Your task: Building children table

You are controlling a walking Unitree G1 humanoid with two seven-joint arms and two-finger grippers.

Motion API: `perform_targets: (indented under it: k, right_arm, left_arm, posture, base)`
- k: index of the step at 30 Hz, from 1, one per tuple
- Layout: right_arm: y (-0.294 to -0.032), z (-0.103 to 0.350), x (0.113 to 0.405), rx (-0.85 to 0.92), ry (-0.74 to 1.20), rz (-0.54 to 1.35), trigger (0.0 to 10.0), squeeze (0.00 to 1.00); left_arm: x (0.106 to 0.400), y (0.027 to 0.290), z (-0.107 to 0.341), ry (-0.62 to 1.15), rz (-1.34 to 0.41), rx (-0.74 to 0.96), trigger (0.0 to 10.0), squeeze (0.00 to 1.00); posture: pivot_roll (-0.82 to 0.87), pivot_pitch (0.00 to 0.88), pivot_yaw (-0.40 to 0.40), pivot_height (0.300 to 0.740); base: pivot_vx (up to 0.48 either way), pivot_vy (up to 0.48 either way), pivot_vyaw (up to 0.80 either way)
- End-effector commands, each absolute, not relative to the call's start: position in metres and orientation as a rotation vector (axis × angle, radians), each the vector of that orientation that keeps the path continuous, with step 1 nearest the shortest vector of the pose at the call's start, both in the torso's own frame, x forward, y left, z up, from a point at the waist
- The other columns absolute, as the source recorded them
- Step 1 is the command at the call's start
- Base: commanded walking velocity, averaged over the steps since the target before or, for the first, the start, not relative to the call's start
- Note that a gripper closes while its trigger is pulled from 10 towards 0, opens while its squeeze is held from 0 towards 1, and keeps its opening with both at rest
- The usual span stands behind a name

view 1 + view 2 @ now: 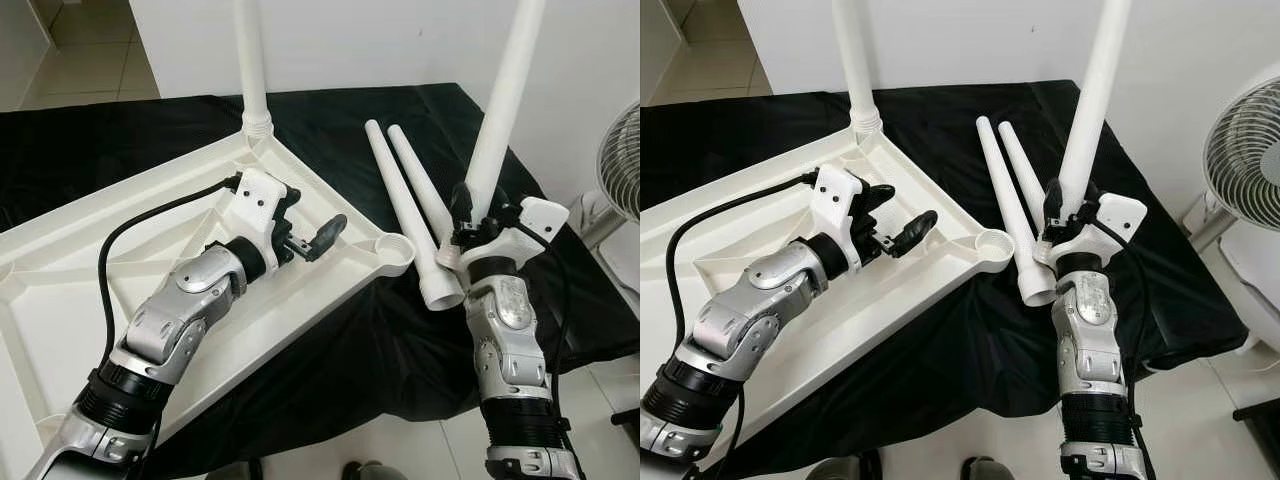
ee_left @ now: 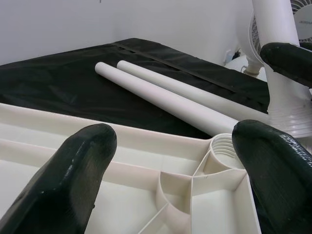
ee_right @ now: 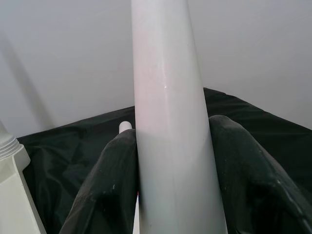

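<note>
A big white plastic tabletop [image 1: 120,250] lies upside down on a table covered with a black cloth [image 1: 330,340]. Its underside has raised ribs and a round hole with screw lines at the near corner [image 1: 396,252]. One white leg [image 1: 252,70] already stands up in the far corner.

The left gripper [image 1: 310,235] is over the tabletop, just beside the round hole. Its black fingers [image 2: 78,170] are spread wide apart and hold nothing.

The right gripper [image 1: 1065,215] is squeezed around another white leg [image 1: 1090,110], which points up and leans a little. The leg is smooth, fat at the bottom and thinner at the top. A black finger [image 3: 105,195] presses on each side of it.

Two more white legs [image 1: 405,200] lie side by side on the cloth, between the two grippers. A white fan [image 1: 1245,150] stands beyond the right gripper.
</note>
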State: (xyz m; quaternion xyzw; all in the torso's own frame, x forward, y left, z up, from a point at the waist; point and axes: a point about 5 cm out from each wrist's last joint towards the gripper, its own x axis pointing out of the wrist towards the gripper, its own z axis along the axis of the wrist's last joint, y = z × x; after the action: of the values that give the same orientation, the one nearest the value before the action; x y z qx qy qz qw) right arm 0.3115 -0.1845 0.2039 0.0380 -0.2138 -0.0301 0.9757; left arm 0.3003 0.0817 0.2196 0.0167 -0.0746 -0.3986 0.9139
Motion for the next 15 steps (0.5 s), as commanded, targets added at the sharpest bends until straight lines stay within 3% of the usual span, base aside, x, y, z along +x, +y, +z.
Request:
perform_targets:
  k: [1, 15]
  right_arm:
    - [-0.181, 0.195, 0.309, 0.076, -0.386, -0.039, 10.0, 0.00]
    - [-0.164, 0.191, 0.306, 0.062, -0.362, 0.055, 10.0, 0.00]
  left_arm:
    - [0.292, 0.075, 0.219, -0.137, -1.018, 0.050, 10.0, 0.00]
    - [0.296, 0.076, 0.229, -0.126, -1.030, -0.024, 10.0, 0.00]
  posture:
    - [-0.11, 0.186, 0.041, 0.740]
    - [-0.04, 0.175, 0.036, 0.740]
  base:
    - [0.000, 0.000, 0.00]
    - [0.000, 0.000, 0.00]
